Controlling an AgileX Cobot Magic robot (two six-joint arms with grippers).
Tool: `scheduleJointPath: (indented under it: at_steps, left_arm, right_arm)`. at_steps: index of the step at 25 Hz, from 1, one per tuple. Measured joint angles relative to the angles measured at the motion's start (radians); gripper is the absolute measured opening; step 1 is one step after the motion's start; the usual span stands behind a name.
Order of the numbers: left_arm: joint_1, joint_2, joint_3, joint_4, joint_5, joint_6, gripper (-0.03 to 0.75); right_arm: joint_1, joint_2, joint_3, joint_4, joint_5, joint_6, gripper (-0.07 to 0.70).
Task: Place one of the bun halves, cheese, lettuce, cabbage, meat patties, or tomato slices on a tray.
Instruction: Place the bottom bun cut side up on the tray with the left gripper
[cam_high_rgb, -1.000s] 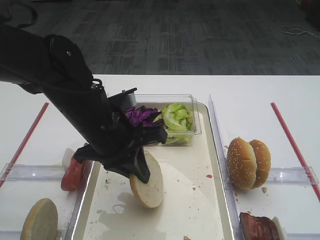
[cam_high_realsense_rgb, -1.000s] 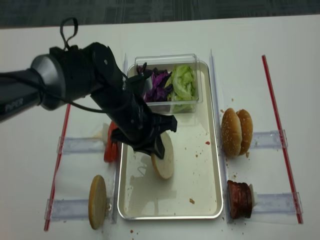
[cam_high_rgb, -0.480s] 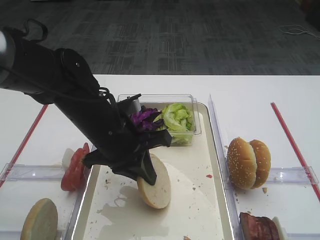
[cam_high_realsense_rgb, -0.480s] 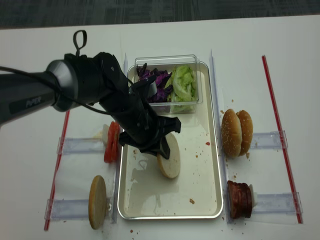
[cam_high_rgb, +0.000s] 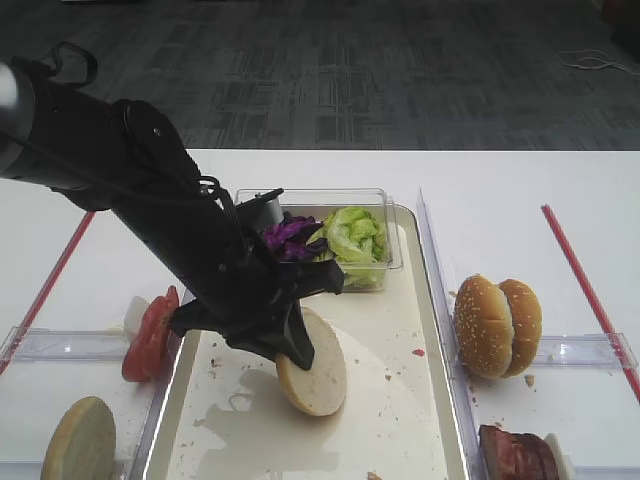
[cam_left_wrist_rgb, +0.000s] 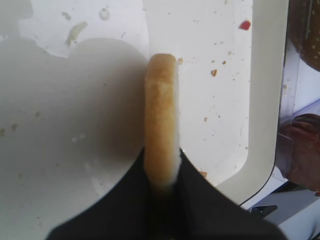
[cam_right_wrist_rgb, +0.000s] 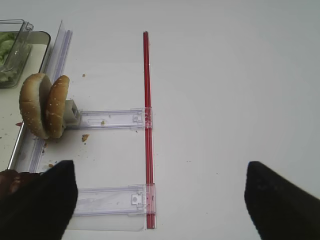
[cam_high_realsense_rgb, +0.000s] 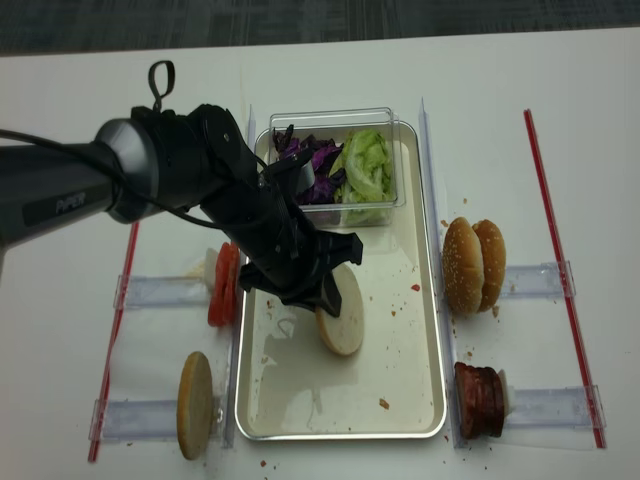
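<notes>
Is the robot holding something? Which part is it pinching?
Yes. The left gripper pinches a plain bun half by its edge, fingers on both faces, over the tray.

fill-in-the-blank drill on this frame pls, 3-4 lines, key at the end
1. The left gripper is shut on the plain tan bun half, holding it on ____ over the silver metal tray.
2. In the clear plastic tub, the purple shredded cabbage lies beside the light green ____.
3. The second plain bun half stands ____ the tray, to its left.
4. The right gripper's jaws stand ____.

Missing words: edge; lettuce; outside; open
</notes>
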Motion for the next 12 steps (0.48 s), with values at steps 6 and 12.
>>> scheduleJointPath:
  at_steps: [6,12]
  left_arm:
    - [0.000,0.000,0.000,0.000,0.002,0.000,0.068]
    - [0.000,0.000,0.000,0.000,0.003,0.000,0.068]
  right_arm:
    - [0.000,0.000,0.000,0.000,0.000,0.000,0.698]
    - [0.000,0.000,0.000,0.000,0.000,0.000,0.698]
